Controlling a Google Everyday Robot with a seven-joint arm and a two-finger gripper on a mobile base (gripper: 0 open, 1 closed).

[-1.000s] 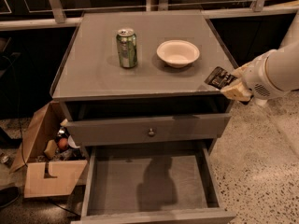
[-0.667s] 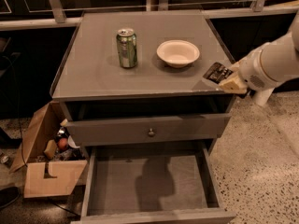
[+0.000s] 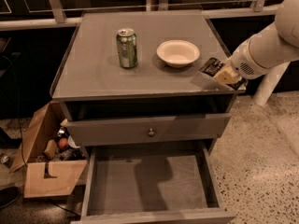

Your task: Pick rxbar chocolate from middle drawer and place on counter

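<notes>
1. The green soda can (image 3: 126,48) is staying put on the left half of the counter (image 3: 88,76), as a second ago.
2. The middle drawer (image 3: 112,185) is standing pulled out below the front edge, its grey floor lying bare, so the pick is looking finished.
3. The pale bowl (image 3: 177,53) is sitting right of centre, likewise not shifting.
4. The rxbar chocolate (image 3: 211,67) is travelling leftward. A second ago it was hanging over the right edge near the front-right corner; now it is a little further in, its left end reaching over the counter beside the bowl. Only the set-down is appearing to remain.
5. The bar is showing as a small flat black wrapper with pale print, tilting slightly, not yet resting on the top.
6. The gripper (image 3: 225,75) is hovering over the front-right corner, its jaws closing narrowly on the bar's middle.
</notes>
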